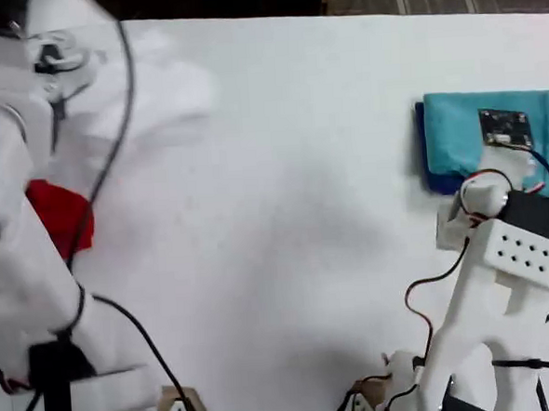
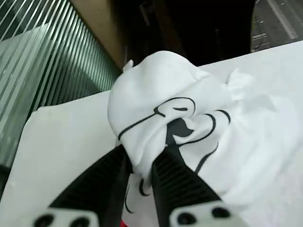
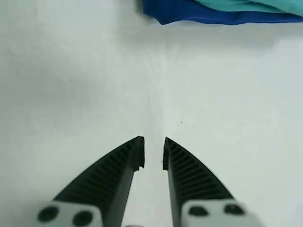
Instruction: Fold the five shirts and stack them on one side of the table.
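Note:
A crumpled white shirt (image 2: 175, 109) with a black line drawing is pinched between my left gripper's (image 2: 143, 163) black fingers and held up off the table's far left corner. In the high view this white shirt (image 1: 160, 91) spreads beside the left arm (image 1: 16, 240). A red shirt (image 1: 61, 214) lies partly under that arm. At the right edge a folded teal shirt (image 1: 479, 128) rests on a folded blue shirt (image 1: 424, 150). My right gripper (image 3: 153, 145) hangs over bare tablecloth near the blue shirt (image 3: 213, 14), its fingers all but together with nothing between them.
The white tablecloth (image 1: 295, 241) covers the whole table, and its middle is bare. The right arm (image 1: 497, 257) with red and black cables stands at the near right. Dark floor lies beyond the far edge (image 1: 337, 13).

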Motion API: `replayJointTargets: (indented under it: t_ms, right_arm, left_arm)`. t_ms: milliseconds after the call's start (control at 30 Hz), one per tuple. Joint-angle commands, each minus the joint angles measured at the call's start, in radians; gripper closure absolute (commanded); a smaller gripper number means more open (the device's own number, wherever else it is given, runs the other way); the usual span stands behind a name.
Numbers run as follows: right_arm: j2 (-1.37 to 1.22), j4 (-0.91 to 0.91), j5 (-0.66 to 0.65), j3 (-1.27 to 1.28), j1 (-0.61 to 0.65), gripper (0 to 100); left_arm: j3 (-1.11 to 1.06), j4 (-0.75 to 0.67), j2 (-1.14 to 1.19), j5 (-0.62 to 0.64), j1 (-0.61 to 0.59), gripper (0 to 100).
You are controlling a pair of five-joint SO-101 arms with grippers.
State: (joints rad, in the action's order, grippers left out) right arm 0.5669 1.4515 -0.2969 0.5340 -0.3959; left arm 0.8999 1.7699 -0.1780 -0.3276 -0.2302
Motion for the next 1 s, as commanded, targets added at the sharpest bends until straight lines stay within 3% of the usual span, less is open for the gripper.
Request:
replayJointTargets:
  t_ms: [0,133,233,400,633,800,967]
  right_arm:
    - [0.036,-0.015,0.008,-0.009,-0.019,92.4]
    - [0.031,-0.015,0.009,-0.009,-0.015,92.4]
    - [0.031,-0.010,0.009,-0.009,-0.016,92.4]
    - [0.035,-0.007,0.009,-0.009,-0.015,92.4]
    - [0.030,-0.002,0.009,-0.006,0.030,92.4]
    - [0.028,0.013,0.046,-0.008,0.208,92.0]
    - [0.018,-0.099,0.137,-0.011,0.394,81.1]
  left_arm:
    - [-0.243,0.017,-0.072,0.052,0.087,97]
    - [-0.676,-0.003,-0.132,0.084,0.184,97]
    - [-1.029,-0.106,-0.170,0.083,0.233,97]
    - [-1.506,-0.279,-0.219,-0.037,0.276,97]
    - [-1.593,-0.298,-0.325,-0.298,0.081,97]
    - [-1.592,-0.285,-0.361,-0.473,-0.123,85]
    - [-1.601,-0.288,-0.356,-0.621,-0.356,79]
